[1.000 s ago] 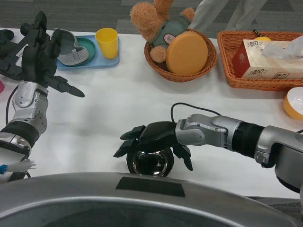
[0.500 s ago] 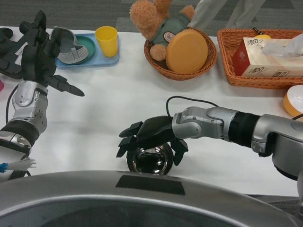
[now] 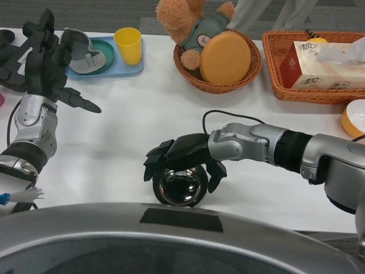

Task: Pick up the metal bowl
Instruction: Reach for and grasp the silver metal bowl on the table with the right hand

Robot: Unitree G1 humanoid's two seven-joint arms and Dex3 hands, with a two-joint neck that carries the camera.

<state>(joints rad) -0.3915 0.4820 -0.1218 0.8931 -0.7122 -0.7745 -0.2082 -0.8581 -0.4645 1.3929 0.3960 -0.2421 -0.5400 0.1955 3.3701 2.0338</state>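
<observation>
The metal bowl [image 3: 180, 188] is shiny and round and sits at the near edge of the white table [image 3: 131, 131], low in the head view. My right hand [image 3: 183, 157] lies over its top, fingers curled down on the left side and thumb down on the right, gripping it. The bowl looks tilted on the table surface; its near rim is in view just beyond my body. My left hand [image 3: 43, 57] is raised at the far left with fingers spread, holding nothing.
A blue tray [image 3: 128, 68] with a yellow cup [image 3: 128, 44] stands back left. A round basket [image 3: 219, 85] holds a teddy bear [image 3: 191, 25] and an orange disc. A rectangular basket [image 3: 311, 91] holds a tissue box. A black cable [image 3: 219, 117] loops behind my right wrist.
My right hand's fingers have curled down around the metal bowl, and the bowl now shows more of its shiny side. The left hand stays raised.
</observation>
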